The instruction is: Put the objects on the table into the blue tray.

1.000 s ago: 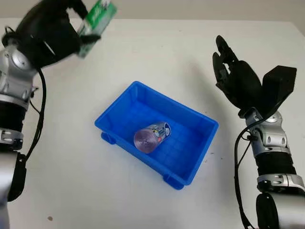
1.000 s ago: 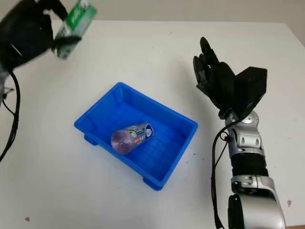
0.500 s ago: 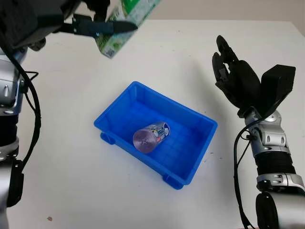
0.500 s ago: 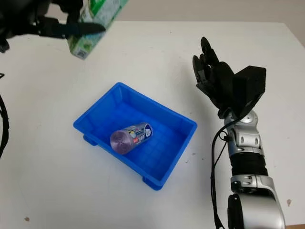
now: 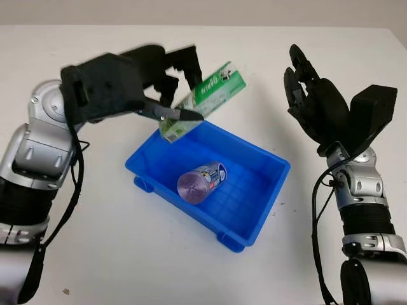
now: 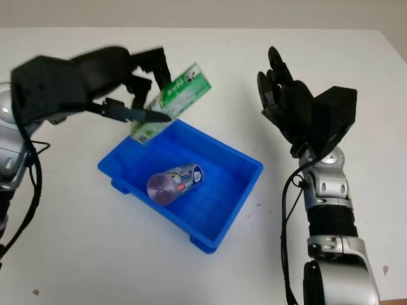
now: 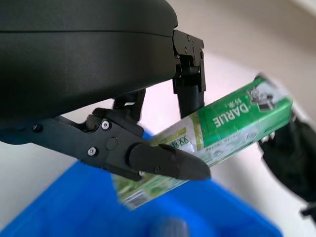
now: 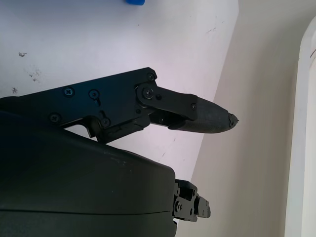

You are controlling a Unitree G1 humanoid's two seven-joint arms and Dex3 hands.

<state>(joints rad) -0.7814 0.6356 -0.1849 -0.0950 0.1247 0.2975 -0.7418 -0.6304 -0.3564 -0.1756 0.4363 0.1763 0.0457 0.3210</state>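
Left hand (image 5: pixel 152 89) clenched around green toothpaste box (image 5: pixel 206 98), holding it tilted in the air over the far-left corner of the blue tray (image 5: pixel 267 190). Purple can (image 5: pixel 202 181) lies on its side inside the tray. Right hand (image 5: pixel 315 101) released, raised to the tray's right, holding nothing.

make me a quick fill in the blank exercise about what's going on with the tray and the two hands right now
1. The left hand is shut on a green ______.
2. The purple can lies on its side inside the ______ tray.
3. The right hand, raised to the side of the tray, holds ______.
4. The toothpaste box is held tilted over the tray's ______ rim.

Missing words: toothpaste box; blue; nothing; far
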